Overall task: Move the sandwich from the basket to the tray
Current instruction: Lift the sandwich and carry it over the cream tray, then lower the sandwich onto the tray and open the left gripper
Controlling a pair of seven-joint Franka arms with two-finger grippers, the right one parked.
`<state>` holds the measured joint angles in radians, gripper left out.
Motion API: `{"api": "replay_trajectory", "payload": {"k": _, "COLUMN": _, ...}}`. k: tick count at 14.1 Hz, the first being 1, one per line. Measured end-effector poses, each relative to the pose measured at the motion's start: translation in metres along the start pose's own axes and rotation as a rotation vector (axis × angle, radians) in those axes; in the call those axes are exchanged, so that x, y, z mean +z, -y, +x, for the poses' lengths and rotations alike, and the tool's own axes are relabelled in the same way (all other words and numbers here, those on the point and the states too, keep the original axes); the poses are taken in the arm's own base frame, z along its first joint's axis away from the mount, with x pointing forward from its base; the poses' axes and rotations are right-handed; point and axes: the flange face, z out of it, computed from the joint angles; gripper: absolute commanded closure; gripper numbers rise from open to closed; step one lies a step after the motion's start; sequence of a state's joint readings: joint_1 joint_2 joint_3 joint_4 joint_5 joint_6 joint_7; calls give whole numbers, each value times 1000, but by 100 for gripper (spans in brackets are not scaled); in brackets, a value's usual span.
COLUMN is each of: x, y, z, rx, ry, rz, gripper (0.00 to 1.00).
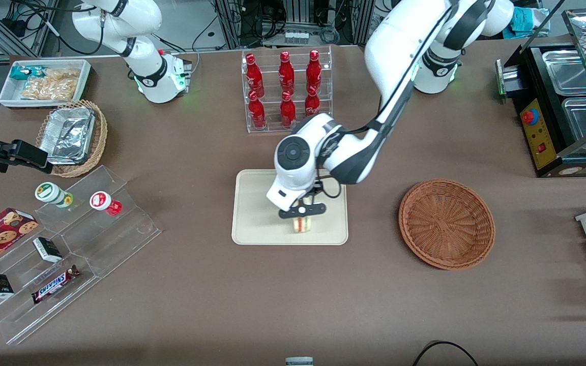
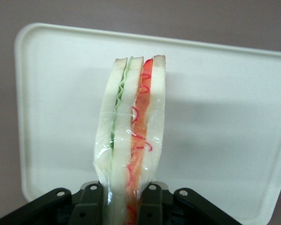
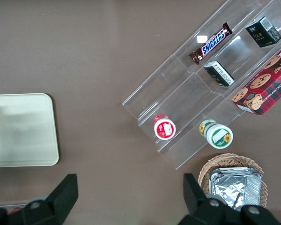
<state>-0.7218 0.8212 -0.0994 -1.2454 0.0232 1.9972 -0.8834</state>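
My left gripper (image 1: 303, 210) hangs over the cream-beige tray (image 1: 252, 223), shut on the clear-wrapped sandwich (image 1: 302, 224). In the left wrist view the sandwich (image 2: 131, 136) stands on edge between the two black fingers (image 2: 90, 202), its white bread with green and red filling layers pointing down at the tray (image 2: 215, 117). I cannot tell whether its tip touches the tray. The reddish-brown wicker basket (image 1: 446, 222) sits beside the tray toward the working arm's end of the table, with nothing in it.
A clear rack of red bottles (image 1: 287, 89) stands farther from the front camera than the tray. Clear stepped shelves (image 1: 69, 244) with cups, small boxes and a Snickers bar lie toward the parked arm's end, near a tan basket of foil containers (image 1: 71, 136). A black food warmer (image 1: 562, 101) stands at the working arm's end.
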Motion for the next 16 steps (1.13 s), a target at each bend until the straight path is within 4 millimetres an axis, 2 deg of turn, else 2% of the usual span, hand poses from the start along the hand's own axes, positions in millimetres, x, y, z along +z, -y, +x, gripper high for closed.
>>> {"api": "replay_trajectory", "payload": {"k": 1, "x": 12, "y": -8, "z": -5, "rx": 29, "ry": 2, "rz": 1, "gripper": 73}}
{"api": "replay_trajectory", "payload": {"k": 3, "x": 28, "y": -14, "z": -11, "rx": 69, "ry": 12, "rz": 12, "gripper": 66}}
{"api": "replay_trajectory", "payload": {"k": 4, "x": 34, "y": -14, "z": -11, "rx": 75, "ry": 18, "rz": 17, "gripper": 55}}
{"api": "replay_trajectory", "payload": {"k": 5, "x": 39, "y": -13, "z": -10, "rx": 76, "ry": 21, "rz": 22, "gripper": 23}}
{"api": "replay_trajectory", "payload": {"k": 6, "x": 42, "y": -12, "z": -10, "rx": 76, "ry": 23, "rz": 25, "gripper": 1}}
{"api": "replay_trajectory", "payload": {"k": 9, "x": 31, "y": -14, "z": -7, "rx": 75, "ry": 13, "rz": 15, "gripper": 0}}
{"api": "replay_trajectory", "payload": {"k": 11, "x": -1, "y": -11, "z": -4, "rx": 69, "ry": 5, "rz": 17, "gripper": 0}}
{"api": "replay_trajectory", "payload": {"k": 13, "x": -61, "y": 12, "z": 6, "rx": 38, "ry": 7, "rz": 47, "gripper": 1}}
{"api": "replay_trajectory", "payload": {"k": 15, "x": -130, "y": 65, "z": 31, "rx": -12, "ry": 2, "rz": 49, "gripper": 1}}
{"api": "replay_trajectory", "payload": {"k": 16, "x": -157, "y": 96, "z": 41, "rx": -17, "ry": 0, "rz": 47, "gripper": 1}}
